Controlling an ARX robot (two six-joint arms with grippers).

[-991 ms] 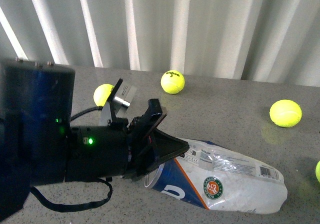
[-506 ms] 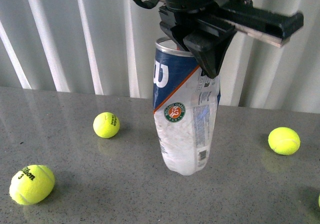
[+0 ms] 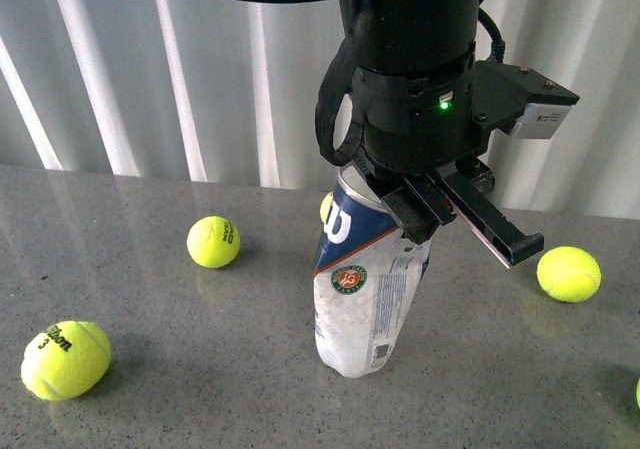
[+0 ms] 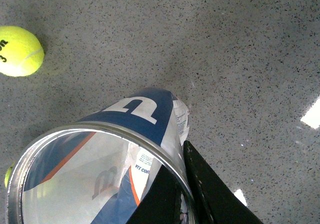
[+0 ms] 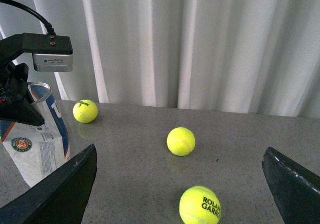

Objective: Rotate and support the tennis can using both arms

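The left gripper (image 3: 405,212) is closed on the silver rim of the tennis can (image 3: 365,289), one finger inside, one outside; the can stands straight below it, long axis near upright with a slight lean, base on the speckled grey table (image 3: 200,399); the right gripper (image 5: 180,156) gapes wide and empty, the can well off beside one finger; thin clear plastic, crumpled, likely yielding; the metal rim looks stiff.
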